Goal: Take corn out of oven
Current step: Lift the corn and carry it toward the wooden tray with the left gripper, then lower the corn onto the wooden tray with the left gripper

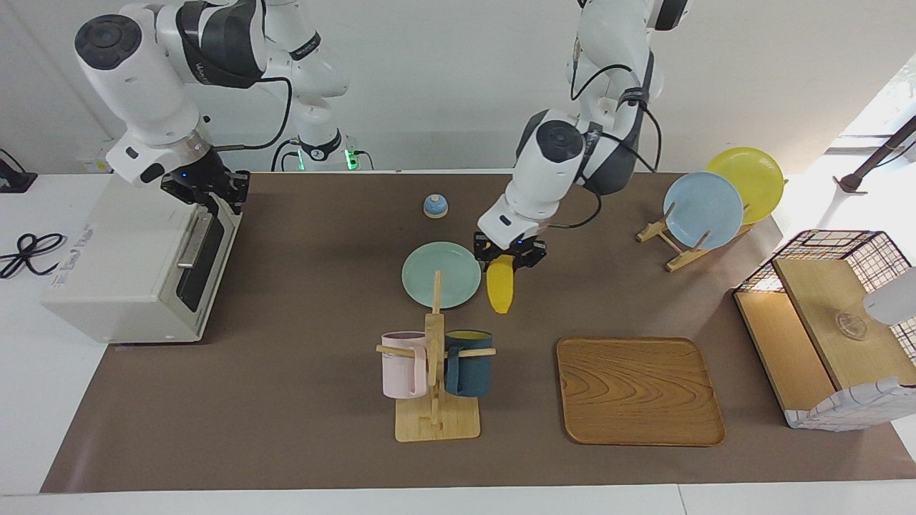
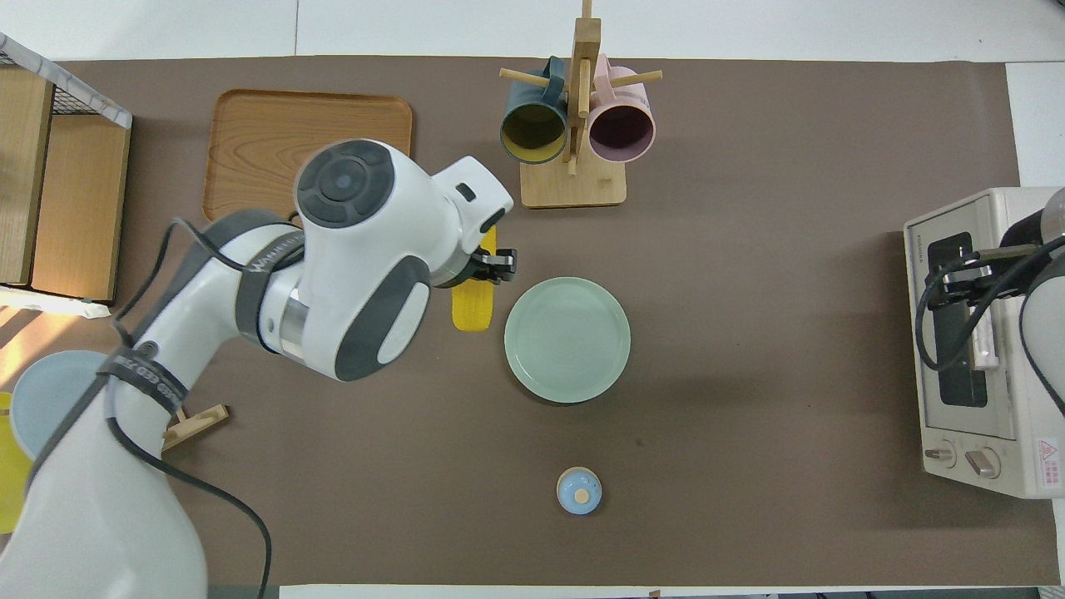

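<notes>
Right now left gripper (image 1: 509,254) is clamped on the corn (image 1: 500,284), hanging it over the mat just beside the green plate (image 1: 441,275) — well apart from the oven (image 1: 129,265). Right gripper (image 1: 207,192) over the oven door — cannot tell its opening.

One corn (image 1: 499,285), one oven (image 1: 129,265), three plates (image 1: 441,275), two mugs (image 1: 404,365), one tray (image 1: 639,390).
</notes>
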### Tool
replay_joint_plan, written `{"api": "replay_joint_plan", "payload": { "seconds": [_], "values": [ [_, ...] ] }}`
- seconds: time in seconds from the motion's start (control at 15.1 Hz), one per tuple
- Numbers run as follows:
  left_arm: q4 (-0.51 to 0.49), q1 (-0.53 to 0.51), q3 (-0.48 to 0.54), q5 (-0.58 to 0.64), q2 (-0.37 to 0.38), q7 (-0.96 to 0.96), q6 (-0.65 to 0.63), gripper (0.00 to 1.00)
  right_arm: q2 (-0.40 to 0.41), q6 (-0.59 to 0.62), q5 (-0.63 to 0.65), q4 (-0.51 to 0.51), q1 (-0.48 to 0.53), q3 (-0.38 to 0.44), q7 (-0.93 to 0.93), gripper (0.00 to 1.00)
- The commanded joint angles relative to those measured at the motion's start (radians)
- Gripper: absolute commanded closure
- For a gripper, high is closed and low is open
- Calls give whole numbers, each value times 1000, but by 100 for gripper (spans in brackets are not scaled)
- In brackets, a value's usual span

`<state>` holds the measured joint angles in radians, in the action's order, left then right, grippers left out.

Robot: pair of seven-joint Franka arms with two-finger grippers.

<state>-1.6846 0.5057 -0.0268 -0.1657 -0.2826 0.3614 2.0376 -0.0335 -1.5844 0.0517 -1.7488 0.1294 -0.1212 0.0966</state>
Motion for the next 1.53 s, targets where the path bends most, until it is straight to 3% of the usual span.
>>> {"api": "replay_joint_plan", "payload": {
  "seconds": [0.0,0.33,0.73,1.2,1.46],
  "values": [
    [34,-131,-8,-8,-32,-57,-17,100,20,14,-45,41,-40,-6,6,0],
    [175,-309,-8,32,-122,-229,-91,100,49,23,-39,109,-71,-8,-26,0],
    [460,-352,-5,89,-394,-294,-100,100,49,29,-44,112,-77,-5,-35,0],
    [528,-380,-7,89,-529,-294,29,100,46,26,-44,112,-77,-6,-75,0],
    [533,-383,-7,92,-537,-297,19,100,43,21,-43,112,-77,-8,-77,0]
  ]
}}
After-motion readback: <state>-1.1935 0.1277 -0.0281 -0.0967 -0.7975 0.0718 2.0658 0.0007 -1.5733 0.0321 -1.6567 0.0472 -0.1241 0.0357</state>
